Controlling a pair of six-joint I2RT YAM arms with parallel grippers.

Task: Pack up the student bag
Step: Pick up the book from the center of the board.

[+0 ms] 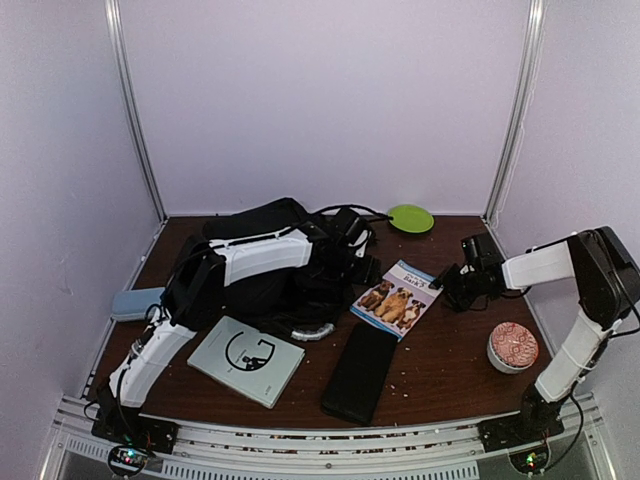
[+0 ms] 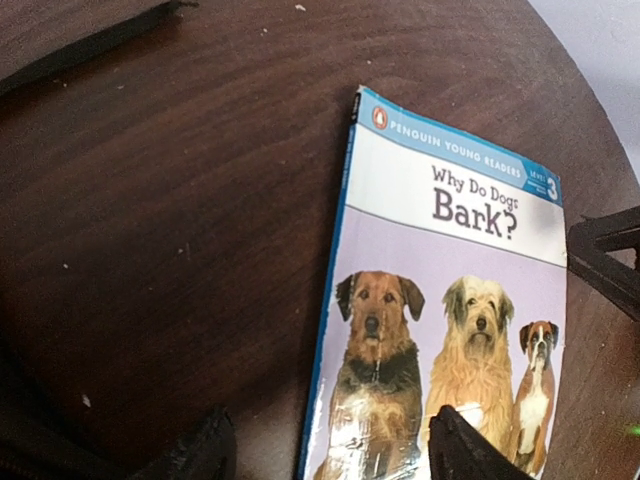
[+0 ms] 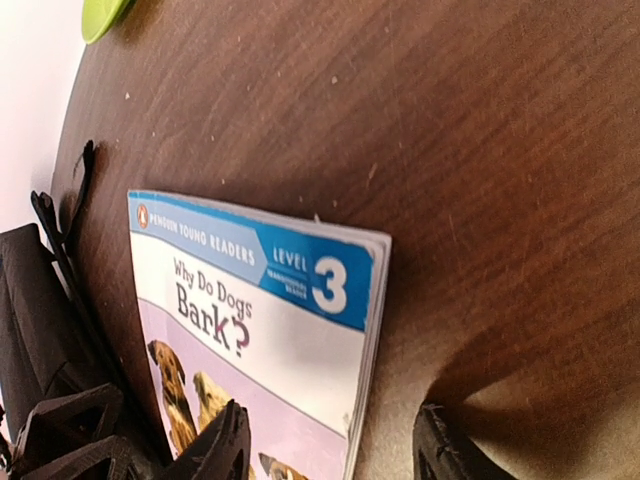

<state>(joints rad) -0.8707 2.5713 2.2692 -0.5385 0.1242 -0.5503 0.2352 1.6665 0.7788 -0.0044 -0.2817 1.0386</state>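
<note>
I am holding my left gripper [image 2: 330,455] and right gripper [image 3: 330,452] with jaws spread, an edge of the book [image 2: 450,250] lying between each pair.

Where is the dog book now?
In the top view the book lies flat right of centre, between the student bag and the right gripper, beyond the slim black case.

The student bag [image 1: 260,293] and the slim case [image 1: 359,371] are black on a dark brown, wood-grained table [image 1: 450,385]. The dog book [image 2: 450,250] has a lilac cover under a white title panel and a bright blue band — its dogs brown-and-black, shaggy tan, and tan-and-white (the level number is white on blue). The plate [image 1: 411,218] is lime green, the bowl [image 1: 513,347] patterned red on white, the booklet [image 1: 247,362] pale grey with a black circular mark, the pouch [image 1: 137,303] blue-grey.
</note>
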